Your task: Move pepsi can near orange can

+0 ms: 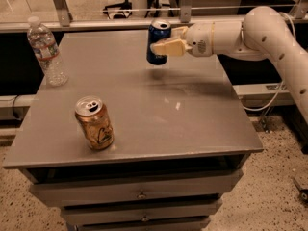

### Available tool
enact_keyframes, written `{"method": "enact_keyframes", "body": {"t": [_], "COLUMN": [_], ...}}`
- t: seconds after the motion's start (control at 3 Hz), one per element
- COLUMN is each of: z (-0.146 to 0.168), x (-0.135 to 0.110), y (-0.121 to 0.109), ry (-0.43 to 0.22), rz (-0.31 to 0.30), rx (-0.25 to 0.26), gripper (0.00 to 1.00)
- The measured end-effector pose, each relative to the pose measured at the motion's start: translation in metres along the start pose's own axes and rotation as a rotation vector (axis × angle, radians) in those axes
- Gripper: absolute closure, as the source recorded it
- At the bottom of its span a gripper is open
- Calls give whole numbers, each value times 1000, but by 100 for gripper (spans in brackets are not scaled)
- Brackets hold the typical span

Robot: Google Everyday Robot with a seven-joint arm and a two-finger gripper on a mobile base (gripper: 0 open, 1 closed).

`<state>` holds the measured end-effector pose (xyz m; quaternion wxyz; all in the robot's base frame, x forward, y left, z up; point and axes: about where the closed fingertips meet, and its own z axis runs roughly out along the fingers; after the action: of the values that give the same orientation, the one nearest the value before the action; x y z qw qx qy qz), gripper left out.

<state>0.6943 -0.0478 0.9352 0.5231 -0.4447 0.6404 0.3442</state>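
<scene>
The dark blue pepsi can (pixel 156 38) with a silver top is held upright just above the table's far middle. My gripper (pixel 165 44) reaches in from the right on a white arm and is shut on the can's side. The orange can (pixel 95 123), orange-brown with a dark line marking, stands upright near the table's front left, well apart from the pepsi can.
A clear plastic water bottle (pixel 46 51) stands at the table's back left. The grey table (pixel 192 114) has drawers below its front edge. A metal rail runs behind the table. My white arm (pixel 269 37) spans the right side.
</scene>
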Motion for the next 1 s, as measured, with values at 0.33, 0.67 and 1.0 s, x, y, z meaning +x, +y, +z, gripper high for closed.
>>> {"method": "enact_keyframes", "body": {"t": [0.33,0.67,1.0], "z": [-13,-4,10], "x": [-1,15,15], "y": [62,147,204], "ry": [31,60,35], "rz": [3,26,2], "rx": [-125,-348,-530], "gripper": [100,100,100]}}
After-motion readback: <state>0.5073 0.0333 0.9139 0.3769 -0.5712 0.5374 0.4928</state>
